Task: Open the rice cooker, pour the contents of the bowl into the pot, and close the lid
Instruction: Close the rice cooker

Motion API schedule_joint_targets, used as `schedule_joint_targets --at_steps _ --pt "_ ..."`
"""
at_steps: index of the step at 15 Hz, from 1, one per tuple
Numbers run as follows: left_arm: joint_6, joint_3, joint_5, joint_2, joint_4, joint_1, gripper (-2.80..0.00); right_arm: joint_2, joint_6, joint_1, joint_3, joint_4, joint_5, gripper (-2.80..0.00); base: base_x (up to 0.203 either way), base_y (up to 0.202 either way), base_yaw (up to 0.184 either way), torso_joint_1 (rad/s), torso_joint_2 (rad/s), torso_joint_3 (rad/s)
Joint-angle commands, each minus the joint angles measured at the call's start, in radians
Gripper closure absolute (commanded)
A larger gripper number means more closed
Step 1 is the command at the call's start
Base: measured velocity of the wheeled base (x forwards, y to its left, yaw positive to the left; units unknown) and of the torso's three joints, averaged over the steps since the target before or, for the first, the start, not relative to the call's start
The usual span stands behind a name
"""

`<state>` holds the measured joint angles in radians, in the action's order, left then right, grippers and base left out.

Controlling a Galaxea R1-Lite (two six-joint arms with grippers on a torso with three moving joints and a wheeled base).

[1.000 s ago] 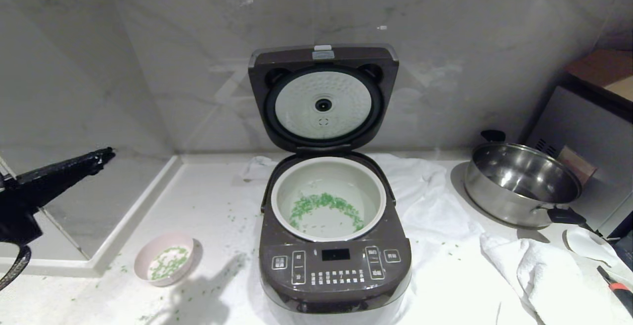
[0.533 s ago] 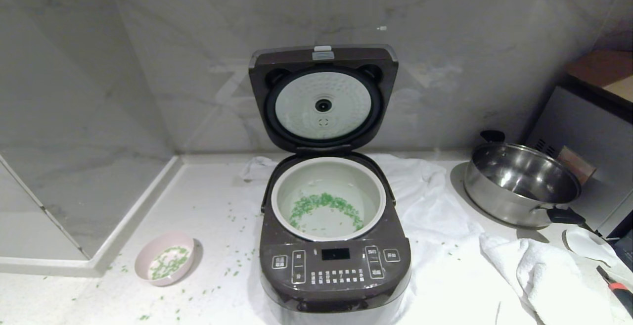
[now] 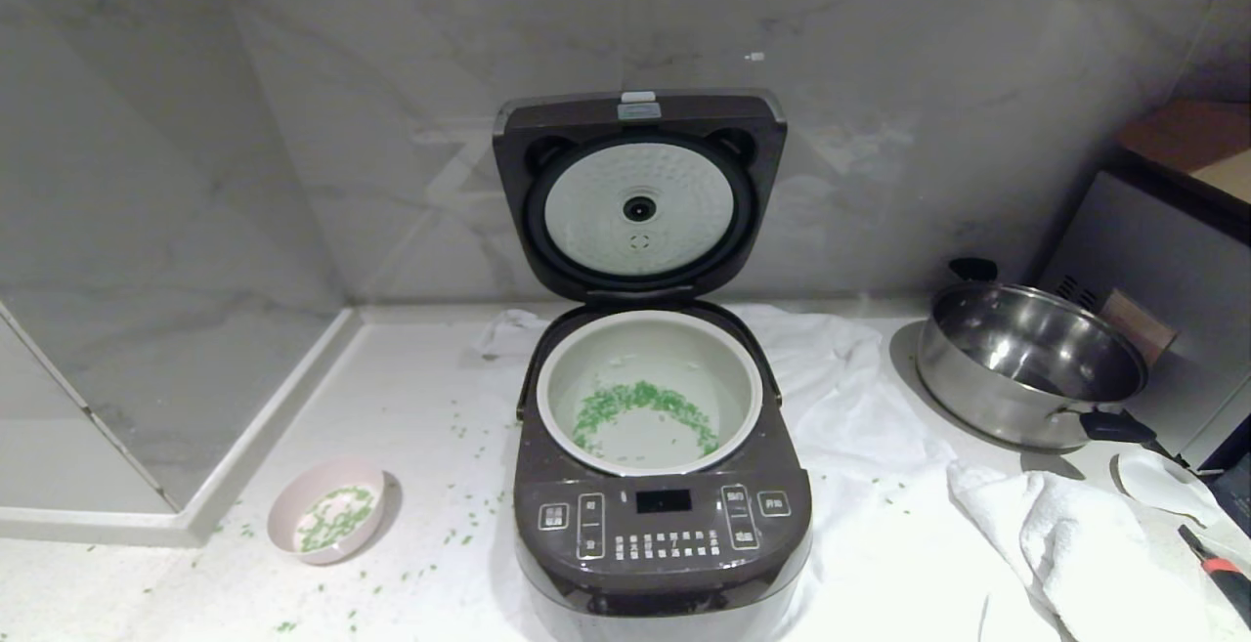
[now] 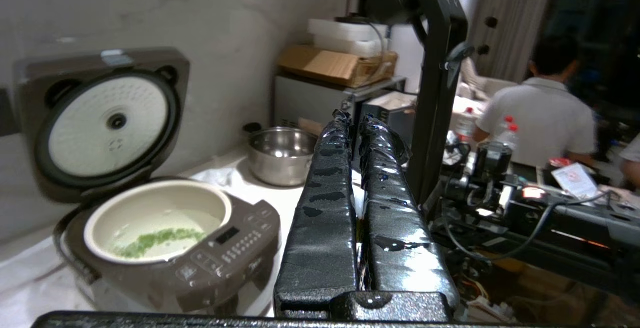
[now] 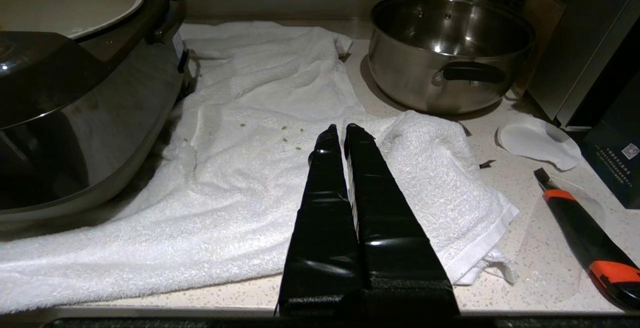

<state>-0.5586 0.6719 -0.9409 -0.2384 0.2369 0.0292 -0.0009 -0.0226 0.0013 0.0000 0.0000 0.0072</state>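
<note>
Rice cooker (image 3: 663, 486) stands mid-counter on a white towel (image 3: 860, 447), front panel at the counter's near edge. Lid (image 3: 640, 194) is raised upright against the marble back wall, white dimpled inner plate facing out. Pot (image 3: 649, 392) sits seated in the cooker body — a curved patch of green grains (image 3: 640, 409) lies on its floor.

Pale pink bowl (image 3: 329, 522) rests upright on the bare countertop (image 3: 410, 407) toward the near-left corner, apart from the cooker, with some green grains inside. Loose grains are scattered on the counter between bowl and cooker.

Steel pan (image 3: 1031, 363) with black handles sits near the back-right corner, just off the towel.

Left gripper (image 4: 356, 121) is off to the cooker's side, fingers pressed together, holding nothing. Right gripper (image 5: 339, 131) hangs over the towel between cooker and pan — fingers closed, empty. Neither arm shows in the head view.

A person in a white shirt (image 4: 542, 116) sits beyond the counter, back turned.
</note>
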Motion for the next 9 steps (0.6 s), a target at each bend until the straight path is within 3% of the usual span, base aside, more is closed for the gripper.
schedule_joint_targets --at_steps 1,4,5,6,8,9 --pt "0.099 -0.067 0.147 0.090 -0.068 -0.008 0.00 -0.001 0.000 0.000 0.000 0.000 0.000 0.00 0.000 0.000 0.000 0.000 0.00 0.000" --pt "0.451 -0.238 0.473 0.131 -0.206 -0.016 0.00 0.001 0.000 0.000 0.000 -0.001 0.000 0.00 0.000 0.000 0.000 0.000 0.00 0.000" --pt "0.527 -0.303 0.546 0.165 -0.247 -0.019 0.00 -0.001 0.000 0.000 0.000 0.000 0.000 0.00 0.000 0.000 0.000 0.000 0.00 0.000" --pt "0.572 -0.369 0.611 0.202 -0.277 -0.021 0.00 -0.001 0.000 0.000 0.000 0.000 0.000 0.00 0.000 0.000 0.000 0.000 0.00 0.000" --pt "0.593 -0.453 0.782 0.219 -0.299 -0.023 0.00 -0.001 0.000 0.000 0.000 0.000 0.000 0.00 0.000 0.000 0.000 0.000 0.00 0.000" --pt "0.599 -0.502 0.835 0.223 -0.298 -0.023 0.00 -0.001 0.000 0.000 0.000 0.000 0.000 0.00 0.000 0.000 0.000 0.000 0.00 0.000"
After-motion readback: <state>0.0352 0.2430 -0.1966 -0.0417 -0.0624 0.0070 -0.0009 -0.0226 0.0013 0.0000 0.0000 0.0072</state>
